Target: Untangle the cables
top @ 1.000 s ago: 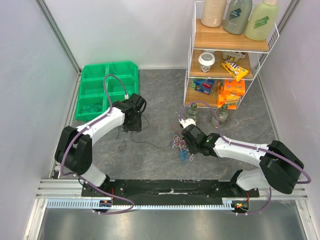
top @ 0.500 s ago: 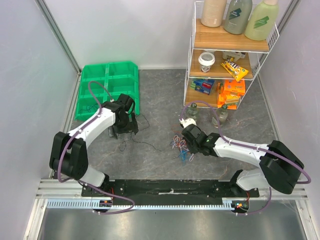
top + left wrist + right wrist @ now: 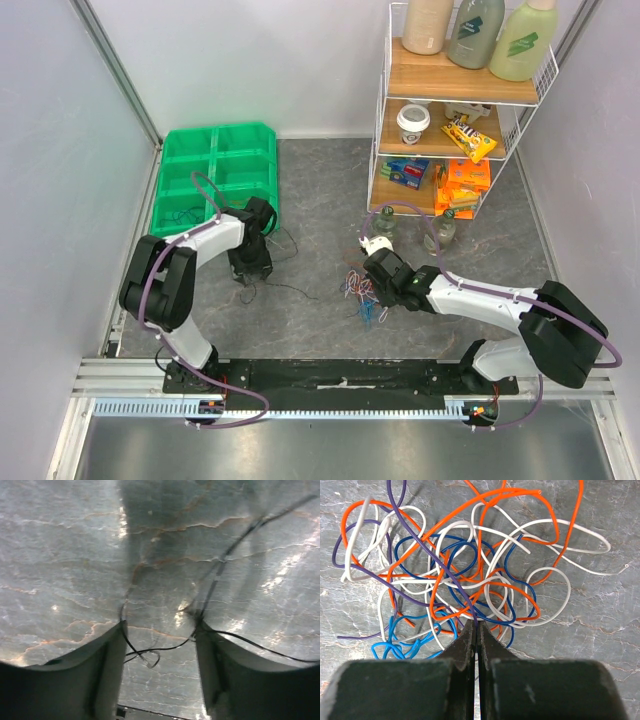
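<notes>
The cables form a loose tangle (image 3: 360, 292) of orange, white, blue and purple wires on the grey table, filling the right wrist view (image 3: 470, 570). My right gripper (image 3: 476, 625) is shut on a purple wire (image 3: 427, 547) at the tangle's near edge; in the top view this gripper (image 3: 372, 283) sits at the tangle's right side. Thin black wires (image 3: 285, 288) lie apart to the left. My left gripper (image 3: 250, 270) is open, low over them; black wires (image 3: 215, 580) run between its fingers (image 3: 112, 655), not gripped.
A green compartment tray (image 3: 215, 180) stands at the back left with a few black wires in one compartment. A wire shelf rack (image 3: 455, 110) with bottles and snack packs stands at the back right. Two small glass jars (image 3: 385, 222) sit before it.
My left arm has folded in and its gripper has shifted slightly toward the near-left over the black wires. The right arm and the tangle have not moved.
</notes>
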Robot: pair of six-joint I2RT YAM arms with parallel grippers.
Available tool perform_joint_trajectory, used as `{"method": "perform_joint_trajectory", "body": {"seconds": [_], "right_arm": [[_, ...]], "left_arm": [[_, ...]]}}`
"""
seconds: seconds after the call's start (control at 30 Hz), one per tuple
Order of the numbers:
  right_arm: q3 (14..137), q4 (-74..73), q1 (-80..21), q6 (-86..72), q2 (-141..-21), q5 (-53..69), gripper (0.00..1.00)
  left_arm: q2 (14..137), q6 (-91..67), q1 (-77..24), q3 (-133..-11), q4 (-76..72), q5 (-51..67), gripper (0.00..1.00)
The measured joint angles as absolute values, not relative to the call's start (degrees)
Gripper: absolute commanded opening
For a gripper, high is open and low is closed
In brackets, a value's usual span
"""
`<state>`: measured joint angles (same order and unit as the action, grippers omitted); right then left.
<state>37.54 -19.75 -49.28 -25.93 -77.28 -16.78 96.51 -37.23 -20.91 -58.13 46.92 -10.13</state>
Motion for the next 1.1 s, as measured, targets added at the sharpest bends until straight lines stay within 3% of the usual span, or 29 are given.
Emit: {"method": "perform_joint_trajectory", "body": {"seconds": [0.1,0.17,0.2,0.37,0.67,0.9,1.1], "right_arm": [[37.5,-19.7,-49.3,-25.9,-77.2,-16.9,0.00],[37.5,-19.7,-49.3,-25.9,-77.1,-16.9,0.00],[37.5,-19.7,-49.3,-26.0,-77.0,-16.9,0.00],[37.5,-19.7,-49.3,-25.9,-76.8,-16.9,0.00],[37.5,-19.7,-49.1,-25.9,-76.8,-16.9,0.00],[37.5,-19.7,-49.1,-25.9,-76.8,-16.9,0.00],[37.5,-19.8,-49.1,-25.9,-76.6,-16.9,0.00]], "left_arm": [[96.9,-37.5,-20.9,-58.0,45.5,-10.0,0.29],[96.9,-37.5,-21.0,-58.0,45.0,-10.4,0.06],[96.8,-37.5,-21.0,-58.0,44.8,-10.6,0.02],[91.2,-35.6,-21.0,-57.8,45.6,-10.1,0.02],[67.3,-32.4,-20.3,-62.0,42.7,-6.7,0.02],[80.0,-31.4,-11.6,-78.6,35.9,-4.1,0.02],[93.4,-30.3,-6.1,-80.7,22.9,0.2,0.02]]}}
